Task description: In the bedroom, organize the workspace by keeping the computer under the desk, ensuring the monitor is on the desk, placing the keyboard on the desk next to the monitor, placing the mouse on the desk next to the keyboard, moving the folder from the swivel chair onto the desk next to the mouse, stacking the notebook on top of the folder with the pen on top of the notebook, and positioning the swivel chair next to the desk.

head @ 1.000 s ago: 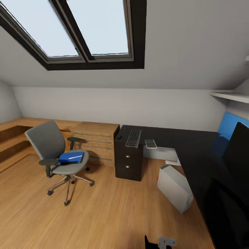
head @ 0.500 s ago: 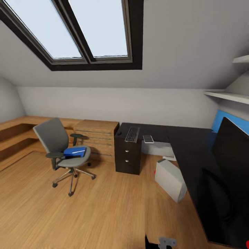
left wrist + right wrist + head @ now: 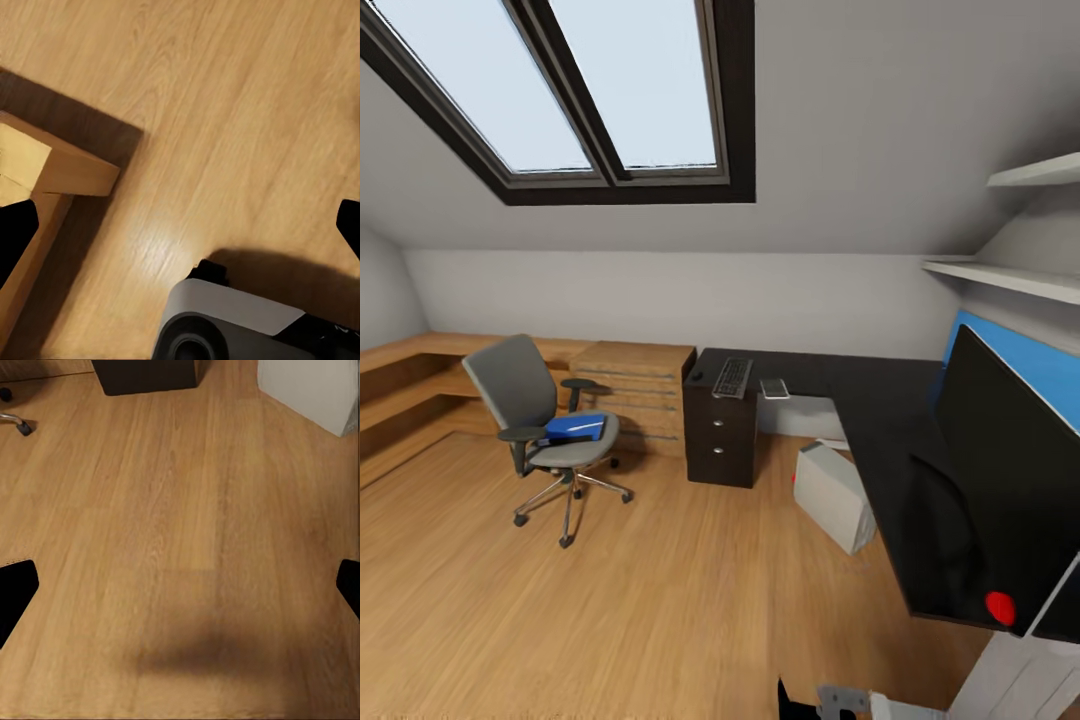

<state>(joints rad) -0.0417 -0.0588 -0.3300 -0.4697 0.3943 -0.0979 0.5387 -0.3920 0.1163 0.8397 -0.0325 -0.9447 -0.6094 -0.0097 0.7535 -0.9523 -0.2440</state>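
Both grippers, left (image 3: pixel 180 225) and right (image 3: pixel 180 585), hang wide open and empty over bare floor. The folder (image 3: pixel 575 427) lies on the chair (image 3: pixel 540 420), well ahead; the approach comes first, then a grasp.

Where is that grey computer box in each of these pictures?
Head view: computer on the floor, right of middle, at the desk edge.
Right wrist view: its pale side in the upper right corner.
Left wrist view: floor and a wooden cabinet.
Shared landmark: the wood floor.
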